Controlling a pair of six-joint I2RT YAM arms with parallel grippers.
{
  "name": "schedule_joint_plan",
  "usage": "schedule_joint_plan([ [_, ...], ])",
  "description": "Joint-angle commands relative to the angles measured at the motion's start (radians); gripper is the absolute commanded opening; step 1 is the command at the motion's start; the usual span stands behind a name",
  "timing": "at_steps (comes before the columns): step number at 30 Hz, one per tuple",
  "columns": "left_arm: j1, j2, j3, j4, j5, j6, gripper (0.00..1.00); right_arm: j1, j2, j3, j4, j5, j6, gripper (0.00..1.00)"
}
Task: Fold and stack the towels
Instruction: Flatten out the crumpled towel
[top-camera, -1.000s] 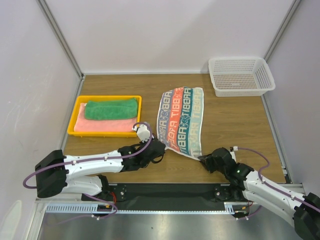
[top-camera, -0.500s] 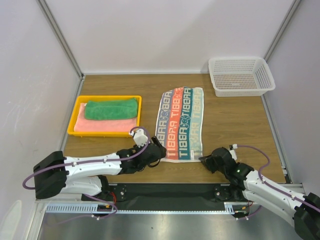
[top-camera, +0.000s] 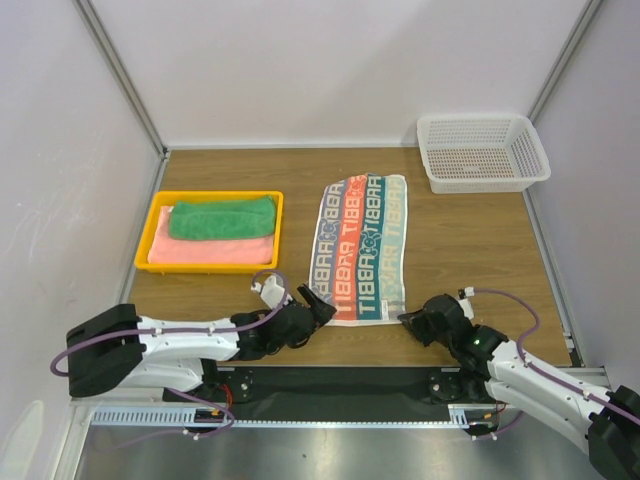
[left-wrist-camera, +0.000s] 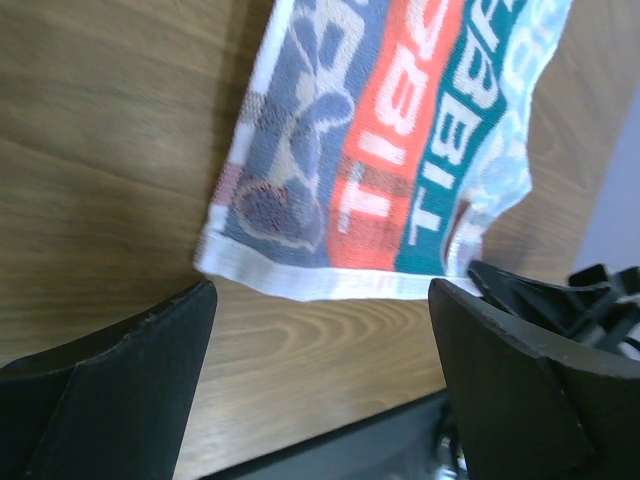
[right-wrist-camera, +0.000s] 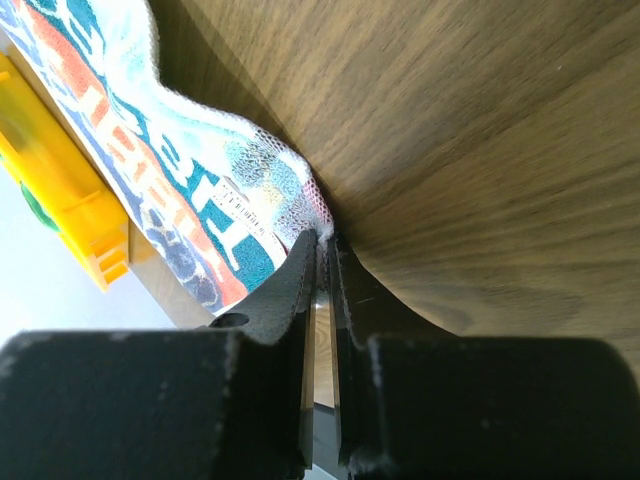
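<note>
On the counter (top-camera: 470, 230), the patterned towel (top-camera: 364, 245) is lying flat beside the tray (top-camera: 215, 196), which is holding the pink towel (top-camera: 210, 251) under the green towel (top-camera: 222, 217). The left tool (top-camera: 318, 305) is gaping empty at the patterned towel's near-left corner; the right tool (top-camera: 408, 320) is pinching its near-right corner.

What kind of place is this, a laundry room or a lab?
Likely a lab test booth: plain white walls enclose a wooden table, with two robot arms bolted at its near edge.
</note>
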Motion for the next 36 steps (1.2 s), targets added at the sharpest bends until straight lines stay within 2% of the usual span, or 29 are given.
schedule_joint_plan([
  [1, -0.031, 0.031, -0.042, 0.065, 0.018, -0.146, 0.94, 0.003, 0.003, 0.011, -0.028, 0.028, -0.029, 0.00],
  [5, -0.073, 0.055, -0.007, 0.030, -0.012, -0.229, 0.95, 0.001, 0.001, 0.015, -0.025, 0.028, -0.041, 0.00],
  [10, -0.116, 0.103, 0.056, -0.101, -0.082, -0.357, 0.95, -0.022, -0.008, 0.023, -0.050, 0.031, -0.056, 0.00],
  [15, -0.124, 0.169, 0.008, -0.026, -0.079, -0.453, 0.95, -0.068, -0.066, 0.017, -0.066, -0.001, -0.091, 0.00],
  [20, -0.144, 0.199, 0.036, -0.050, -0.171, -0.479, 0.93, -0.073, -0.076, 0.012, -0.063, -0.047, -0.087, 0.00],
  [24, -0.173, 0.248, 0.070, -0.102, -0.241, -0.575, 0.93, -0.073, -0.059, 0.022, -0.045, -0.068, -0.088, 0.00],
  [28, -0.212, 0.285, 0.103, -0.241, -0.310, -0.703, 0.92, -0.073, -0.056, 0.031, -0.050, -0.070, -0.093, 0.00],
  [36, -0.222, 0.322, 0.085, -0.311, -0.383, -0.885, 0.87, -0.073, -0.065, 0.031, -0.063, -0.065, -0.093, 0.00],
])
